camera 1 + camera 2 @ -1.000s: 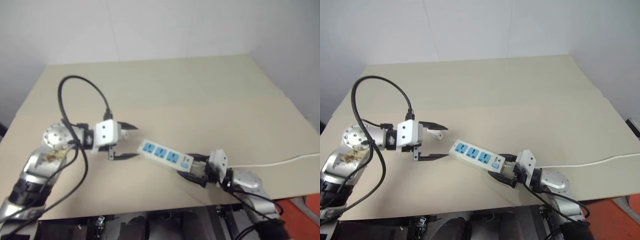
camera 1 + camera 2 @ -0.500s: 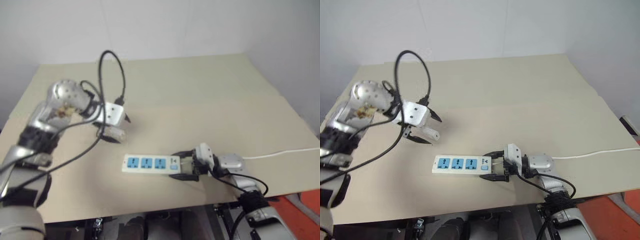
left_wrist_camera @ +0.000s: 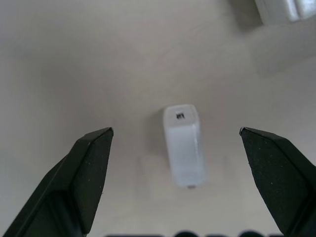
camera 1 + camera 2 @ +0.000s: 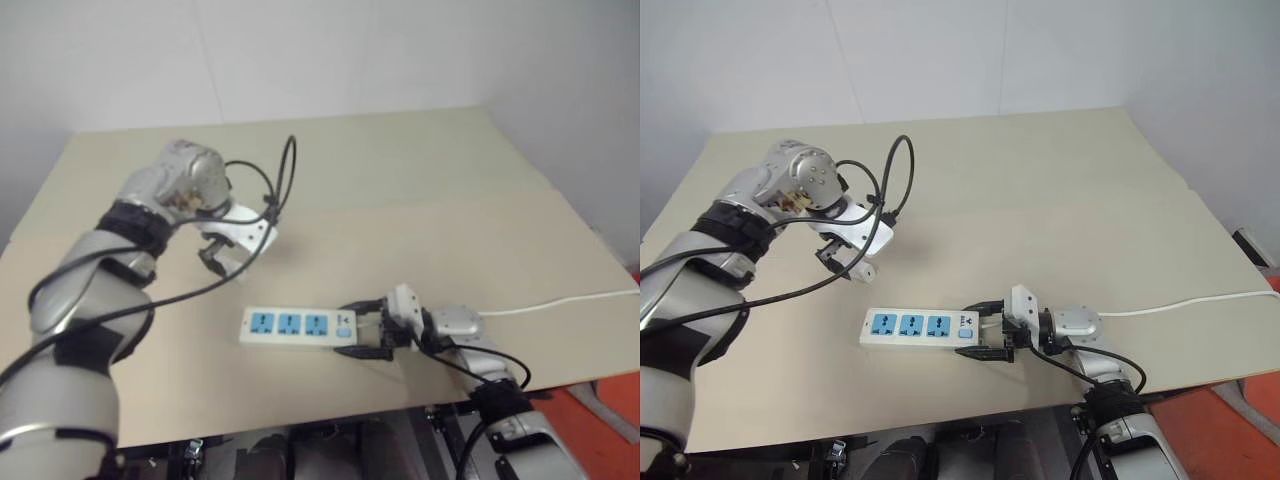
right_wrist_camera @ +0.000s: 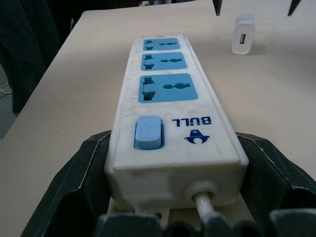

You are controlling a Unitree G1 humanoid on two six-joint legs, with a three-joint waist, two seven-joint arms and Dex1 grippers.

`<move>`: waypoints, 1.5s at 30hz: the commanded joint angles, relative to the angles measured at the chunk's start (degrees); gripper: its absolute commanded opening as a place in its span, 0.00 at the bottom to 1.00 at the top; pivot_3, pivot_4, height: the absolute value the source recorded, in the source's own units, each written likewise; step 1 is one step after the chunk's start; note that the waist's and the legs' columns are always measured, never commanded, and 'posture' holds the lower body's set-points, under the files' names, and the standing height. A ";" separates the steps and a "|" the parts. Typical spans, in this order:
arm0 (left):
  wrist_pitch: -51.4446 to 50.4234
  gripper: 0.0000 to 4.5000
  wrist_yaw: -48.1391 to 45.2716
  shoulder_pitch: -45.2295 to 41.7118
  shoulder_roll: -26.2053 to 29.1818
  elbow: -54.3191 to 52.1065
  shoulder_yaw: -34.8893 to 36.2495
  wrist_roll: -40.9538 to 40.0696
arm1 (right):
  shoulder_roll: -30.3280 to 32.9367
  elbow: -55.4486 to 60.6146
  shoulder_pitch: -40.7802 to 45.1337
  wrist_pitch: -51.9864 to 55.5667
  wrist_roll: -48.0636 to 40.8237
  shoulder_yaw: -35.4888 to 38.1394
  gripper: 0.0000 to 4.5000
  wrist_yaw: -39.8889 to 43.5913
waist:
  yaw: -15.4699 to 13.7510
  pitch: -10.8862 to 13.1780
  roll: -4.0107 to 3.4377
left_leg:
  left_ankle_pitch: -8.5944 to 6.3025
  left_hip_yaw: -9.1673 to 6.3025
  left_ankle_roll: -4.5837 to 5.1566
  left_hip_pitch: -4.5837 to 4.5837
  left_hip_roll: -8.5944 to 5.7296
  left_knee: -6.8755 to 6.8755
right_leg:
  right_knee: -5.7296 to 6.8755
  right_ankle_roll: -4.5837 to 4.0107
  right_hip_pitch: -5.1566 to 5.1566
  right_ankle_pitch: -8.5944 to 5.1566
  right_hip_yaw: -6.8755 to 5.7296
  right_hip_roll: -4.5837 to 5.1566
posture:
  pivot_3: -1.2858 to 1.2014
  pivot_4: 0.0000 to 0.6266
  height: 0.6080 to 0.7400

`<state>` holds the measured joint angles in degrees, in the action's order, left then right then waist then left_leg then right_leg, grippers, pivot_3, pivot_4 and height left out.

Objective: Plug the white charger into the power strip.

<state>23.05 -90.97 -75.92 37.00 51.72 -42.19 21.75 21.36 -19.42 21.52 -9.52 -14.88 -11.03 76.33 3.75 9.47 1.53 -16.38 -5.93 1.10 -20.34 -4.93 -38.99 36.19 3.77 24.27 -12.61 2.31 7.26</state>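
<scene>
The power strip (image 4: 297,326) is a long white bar with three blue sockets, lying flat near the table's front edge. My right gripper (image 4: 365,334) is shut on its switch end, one black finger (image 5: 84,168) pressed against each side. The white charger (image 3: 183,145) lies on the table beyond the strip's far end and is also visible as the charger (image 5: 243,41) in the right wrist view. My left gripper (image 3: 176,130) points down over it, open, with one finger (image 3: 91,165) on either side of the charger and above it, not touching.
The strip's thin white cord (image 4: 560,300) runs off to the right across the tan table (image 4: 420,190). A black cable (image 4: 275,190) loops beside my left wrist. The table's front edge lies just in front of the strip.
My left gripper swung from level to pointing down and moved forward over the charger. My right gripper turned the strip to lie along the front edge, then held still.
</scene>
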 commanded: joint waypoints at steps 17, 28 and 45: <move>6.84 1.00 2.38 1.96 -2.57 5.64 2.42 5.60 | 0.60 2.12 -2.56 1.88 1.15 -1.24 0.76 -2.73 | -0.25 0.00 0.01 | -0.01 -0.01 0.02 -0.03 -0.01 -0.02 | 0.01 0.01 0.01 0.00 0.00 0.00 | 0.52 0.24 1.00; 8.73 1.00 2.76 2.19 -3.70 5.92 2.06 7.48 | 0.20 2.12 -2.58 1.91 1.37 -1.63 0.76 -3.66 | -0.23 0.00 0.01 | -0.01 -0.01 0.02 -0.02 -0.01 -0.04 | 0.02 0.01 -0.01 0.01 0.00 0.00 | 0.52 0.24 1.00; 11.04 0.23 6.42 1.81 -5.31 8.48 1.73 11.72 | 0.40 2.42 -3.03 1.98 1.55 -1.83 0.76 -4.66 | -0.15 -0.01 0.02 | -0.01 0.00 0.02 -0.01 -0.01 -0.06 | 0.04 0.01 -0.01 0.01 0.01 0.00 | 0.52 0.24 1.00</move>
<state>33.83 -84.46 -73.19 31.62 59.76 -41.05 33.14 21.71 -16.40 19.53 -8.35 -14.60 -11.54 72.13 3.60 9.46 1.55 -16.39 -5.94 1.12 -20.35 -4.94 -39.05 36.24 3.78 24.26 -12.61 2.32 7.27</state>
